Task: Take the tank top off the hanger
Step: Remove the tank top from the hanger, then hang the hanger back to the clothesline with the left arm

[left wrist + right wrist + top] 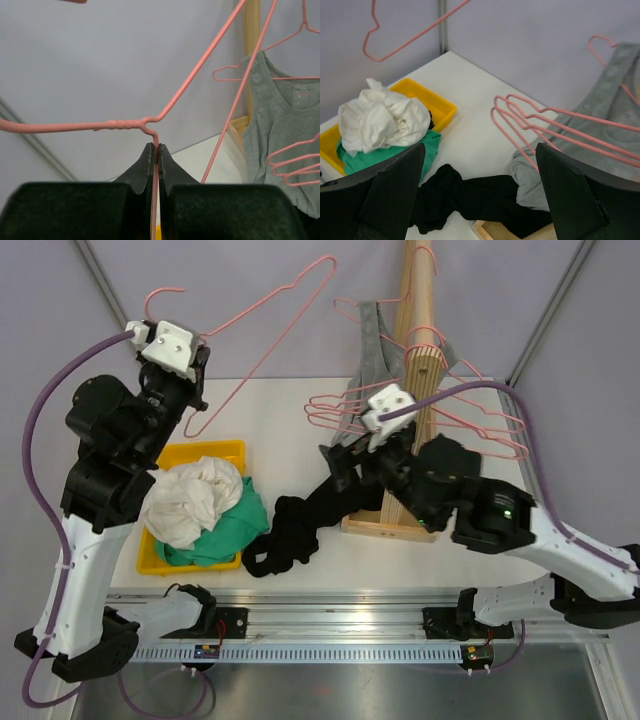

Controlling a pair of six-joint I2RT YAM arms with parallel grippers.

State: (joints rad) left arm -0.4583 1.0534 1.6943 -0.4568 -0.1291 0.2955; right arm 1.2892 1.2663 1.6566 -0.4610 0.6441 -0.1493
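Observation:
My left gripper (201,358) (156,150) is shut on the neck of a bare pink wire hanger (270,340) (200,65) and holds it high over the table's back left. A black tank top (295,525) (485,197) lies crumpled on the table between the yellow bin and the wooden rack, off the hanger. My right gripper (340,465) (480,150) is open and empty high above the black top's right end. A grey tank top (372,350) (280,125) (535,170) hangs on another pink hanger at the rack.
A yellow bin (215,450) (440,107) at the left holds a white cloth (195,495) and a green cloth (235,525). The wooden rack (420,300) stands at the centre right with several empty pink hangers (480,425) (545,117).

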